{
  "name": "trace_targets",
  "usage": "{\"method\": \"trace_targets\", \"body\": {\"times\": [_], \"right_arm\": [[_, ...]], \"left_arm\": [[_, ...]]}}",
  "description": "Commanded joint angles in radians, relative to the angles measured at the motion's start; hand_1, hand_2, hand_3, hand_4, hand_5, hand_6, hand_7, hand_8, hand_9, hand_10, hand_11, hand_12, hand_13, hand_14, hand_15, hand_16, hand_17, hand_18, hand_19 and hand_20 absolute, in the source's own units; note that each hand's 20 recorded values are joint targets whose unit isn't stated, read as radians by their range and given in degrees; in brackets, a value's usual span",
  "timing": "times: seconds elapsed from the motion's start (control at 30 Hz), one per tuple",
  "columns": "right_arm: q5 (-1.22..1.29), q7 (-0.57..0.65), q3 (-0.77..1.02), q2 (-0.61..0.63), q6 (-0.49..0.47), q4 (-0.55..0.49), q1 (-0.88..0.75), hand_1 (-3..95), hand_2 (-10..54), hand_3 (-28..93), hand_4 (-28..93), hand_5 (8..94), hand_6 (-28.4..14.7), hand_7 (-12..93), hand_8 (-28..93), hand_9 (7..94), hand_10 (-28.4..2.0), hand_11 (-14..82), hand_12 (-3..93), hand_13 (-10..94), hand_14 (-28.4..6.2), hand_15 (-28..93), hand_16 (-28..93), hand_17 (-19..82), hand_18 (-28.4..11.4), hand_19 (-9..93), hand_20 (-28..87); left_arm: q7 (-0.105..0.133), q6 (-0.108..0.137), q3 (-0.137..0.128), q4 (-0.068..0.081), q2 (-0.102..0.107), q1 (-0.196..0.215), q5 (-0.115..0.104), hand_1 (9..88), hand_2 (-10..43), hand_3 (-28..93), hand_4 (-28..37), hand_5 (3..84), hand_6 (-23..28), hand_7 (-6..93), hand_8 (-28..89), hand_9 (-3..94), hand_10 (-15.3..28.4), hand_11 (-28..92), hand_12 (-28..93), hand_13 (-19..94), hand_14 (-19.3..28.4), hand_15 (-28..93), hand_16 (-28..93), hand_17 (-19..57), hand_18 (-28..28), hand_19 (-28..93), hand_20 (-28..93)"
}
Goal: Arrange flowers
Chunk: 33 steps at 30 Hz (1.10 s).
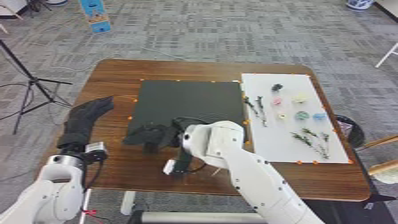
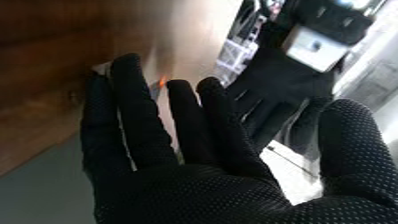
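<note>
One right hand [image 1: 153,135], one black sheet [image 1: 187,102]

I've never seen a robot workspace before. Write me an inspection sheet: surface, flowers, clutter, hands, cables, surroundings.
Surface: brown wooden table with a dark mat and, right of it, a white sheet.
Job's things: small coloured flower heads and dark green sprigs lie on the white sheet.
Clutter: nothing seen.
Hands: left by the table's left edge, right over the mat's near edge; both open.
Cables: black cable by the left wrist.
Surroundings: grey carpet, black tripod left.
</note>
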Motion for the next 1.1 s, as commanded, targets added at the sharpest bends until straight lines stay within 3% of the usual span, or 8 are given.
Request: {"method": "trace_targets", "body": {"times": [0.03, 0.83, 0.93, 0.97, 1.0, 1.03, 1.07, 1.1], "right_arm": [[-0.001, 0.027, 0.003, 0.004, 0.02, 0.009, 0.018, 9.4, 16.9, 57, -17, 37.0, -10.0, 6, -7, 37.7, -13.5, 3.1, 4.7, 36, -21.3, 21, 32, 8, -20.6, 45, 40], [0.007, 0.058, 0.015, -0.008, 0.071, 0.022, 0.035, 9.7, 15.3, 58, -17, 36.5, -10.5, 5, -7, 38.3, -13.8, 3.2, 4.7, 38, -21.1, 22, 31, 9, -21.4, 46, 40], [0.035, 0.063, 0.019, 0.013, 0.051, -0.001, 0.03, 9.6, 14.8, 58, -17, 36.6, -10.6, 5, -7, 38.6, -13.8, 3.4, 4.8, 38, -21.1, 22, 30, 9, -21.5, 46, 40], [0.049, 0.069, 0.024, 0.024, 0.041, -0.016, 0.026, 9.5, 14.6, 58, -17, 36.9, -10.6, 5, -7, 38.9, -13.8, 3.5, 4.9, 38, -21.2, 22, 30, 9, -21.5, 46, 40], [0.073, 0.07, 0.02, 0.042, 0.038, -0.03, 0.03, 9.5, 14.5, 58, -17, 37.6, -10.3, 5, -7, 40.0, -13.9, 4.0, 5.1, 38, -21.4, 23, 31, 9, -21.6, 46, 40], [0.085, 0.068, 0.025, 0.054, 0.034, -0.045, 0.026, 9.6, 14.4, 58, -17, 38.4, -10.0, 6, -7, 40.9, -14.0, 4.4, 5.3, 39, -21.5, 23, 31, 9, -21.6, 46, 40], [0.111, 0.071, 0.024, 0.071, 0.038, -0.062, 0.026, 9.7, 14.3, 58, -16, 39.1, -9.6, 6, -7, 41.8, -14.2, 4.4, 6.3, 39, -21.7, 25, 30, 9, -21.7, 46, 40], [0.135, 0.079, 0.031, 0.085, 0.036, -0.08, 0.026, 10.0, 14.2, 58, -16, 39.6, -9.1, 7, -7, 42.6, -14.5, 4.8, 7.0, 39, -22.1, 27, 30, 10, -21.9, 47, 41]], "left_arm": [[0.002, -0.005, -0.008, -0.017, -0.02, 0.014, 0.004, 22.3, 13.2, 74, -28.3, 50.1, 1.1, 15.6, -8, 51.0, 11.8, 16, 12, 34, 13.9, 10, 1, 0.9, 10.2, 3, 14], [0.017, 0.009, -0.014, -0.026, -0.048, 0.046, -0.005, 22.1, 13.0, 74, -28.3, 50.3, 1.1, 15.6, -8, 51.1, 11.9, 16, 12, 34, 13.5, 10, 0, 1.6, 9.5, 3, 14], [0.048, 0.058, -0.015, -0.027, -0.062, 0.065, -0.018, 22.0, 12.9, 74, -28.3, 50.3, 1.1, 15.6, -8, 51.1, 11.9, 16, 12, 34, 13.4, 10, 0, 1.7, 9.6, 3, 14], [0.061, 0.084, -0.015, -0.025, -0.069, 0.074, -0.041, 22.0, 12.7, 74, -28.3, 50.4, 1.1, 15.7, -8, 51.2, 12.0, 16, 12, 34, 13.4, 10, 0, 1.8, 9.7, 3, 15], [0.076, 0.126, -0.012, -0.022, -0.07, 0.085, -0.088, 21.9, 12.2, 74, -28.3, 50.9, 0.9, 16.0, -8, 51.4, 12.1, 16, 12, 35, 13.4, 10, 1, 2.2, 9.8, 3, 15], [0.087, 0.154, -0.014, -0.021, -0.07, 0.098, -0.119, 21.8, 12.0, 74, -28.3, 51.2, 0.9, 16.3, -8, 51.7, 12.1, 17, 12, 35, 13.4, 10, 0, 2.6, 9.9, 4, 15], [0.088, 0.171, -0.019, -0.019, -0.068, 0.112, -0.135, 21.8, 12.0, 74, -28.3, 51.3, 0.9, 16.7, -8, 51.8, 12.2, 17, 12, 35, 13.4, 10, 0, 2.6, 9.9, 4, 15], [0.084, 0.178, -0.026, -0.016, -0.07, 0.124, -0.135, 21.8, 11.8, 74, -28.3, 51.3, 0.9, 16.8, -8, 52.0, 12.2, 17, 12, 36, 13.4, 10, 0, 2.8, 10.0, 4, 15]]}}
